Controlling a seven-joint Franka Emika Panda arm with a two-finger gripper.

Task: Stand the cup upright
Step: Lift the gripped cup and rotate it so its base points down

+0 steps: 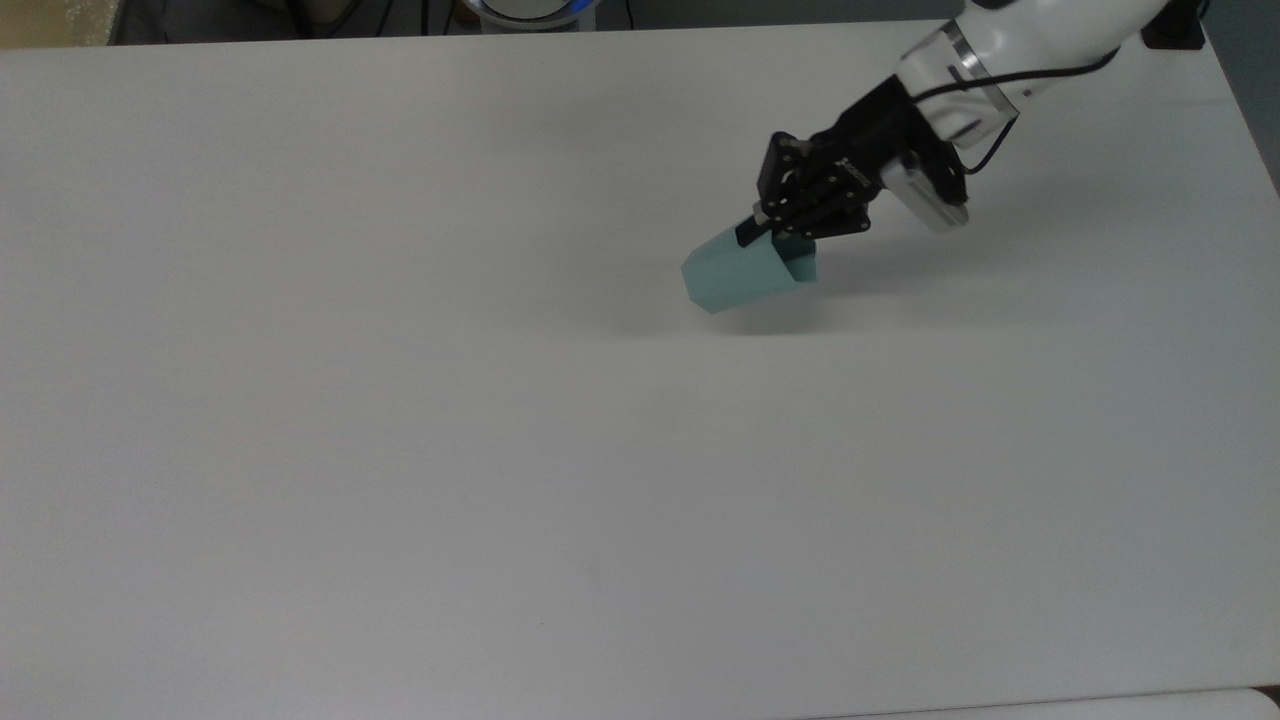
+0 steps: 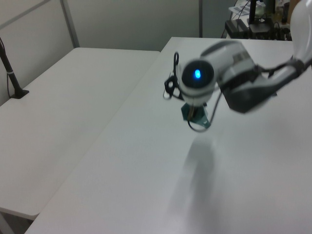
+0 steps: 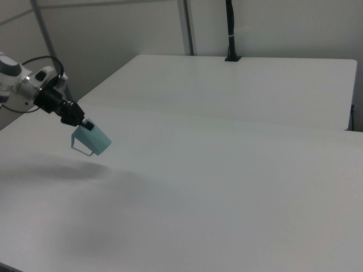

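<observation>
Looks like you're running this in a lab or test room, not anyone's home. You've got big plain white tables [image 3: 238, 170] pushed side by side, with a second table [image 2: 73, 97] next to the main one. Pale partition walls with metal frame posts [image 3: 186, 25] close the space in. A black pole clamped to a table edge [image 3: 230, 28] carries cabling, and dark equipment on a desk [image 2: 251, 22] sits at the back.
</observation>
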